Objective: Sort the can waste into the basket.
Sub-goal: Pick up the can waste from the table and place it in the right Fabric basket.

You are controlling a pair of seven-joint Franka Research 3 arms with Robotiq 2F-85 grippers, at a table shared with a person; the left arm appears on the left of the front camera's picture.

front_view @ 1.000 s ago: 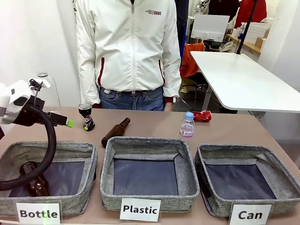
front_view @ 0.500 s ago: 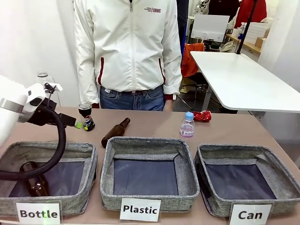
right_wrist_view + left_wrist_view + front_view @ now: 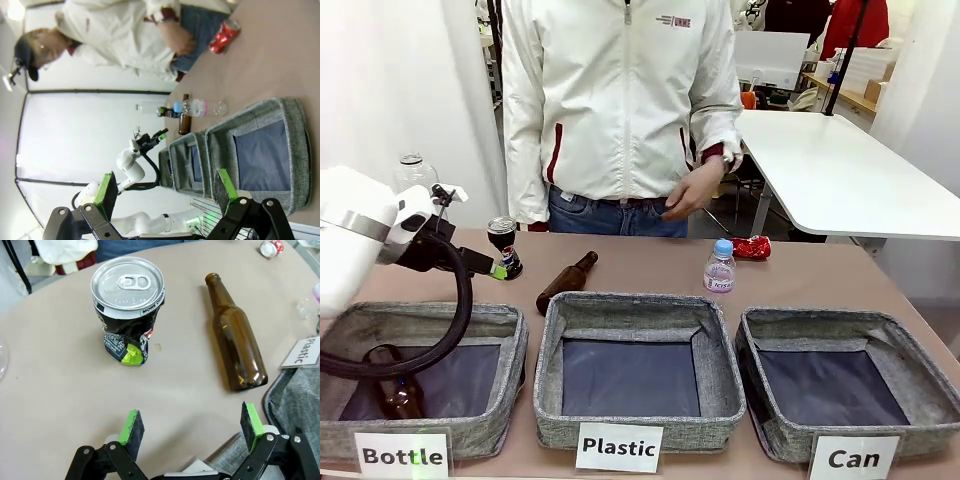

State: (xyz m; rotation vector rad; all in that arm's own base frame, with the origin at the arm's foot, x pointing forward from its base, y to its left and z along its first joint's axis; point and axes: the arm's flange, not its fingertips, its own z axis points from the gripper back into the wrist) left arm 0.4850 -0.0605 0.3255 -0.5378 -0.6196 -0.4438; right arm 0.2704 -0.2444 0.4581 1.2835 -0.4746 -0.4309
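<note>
The dark crushed can (image 3: pixel 503 248) with its silver top stands upright at the far left of the table. My left gripper (image 3: pixel 492 267) hovers just beside it, open and holding nothing. From the left wrist camera the dark can (image 3: pixel 127 310) sits ahead of the open gripper (image 3: pixel 192 422), slightly left of the gap. A red crushed can (image 3: pixel 752 247) lies at the far right, also seen as the red can (image 3: pixel 225 35). The grey "Can" basket (image 3: pixel 910 390) stands front right with a bare dark bottom. My right gripper (image 3: pixel 165 190) is open in the air off to the right of the Can basket (image 3: pixel 295 145).
A brown glass bottle (image 3: pixel 567 281) lies right of the dark can, next to the Plastic basket (image 3: pixel 550 380). A small clear bottle (image 3: pixel 719 266) stands behind that basket. The Bottle basket (image 3: pixel 510 360) holds a brown bottle (image 3: pixel 390 385). A person (image 3: pixel 620 100) stands at the far edge.
My left gripper has moved right, closing in on the dark can. The person has shifted to the right and brought a hand in front of the body.
</note>
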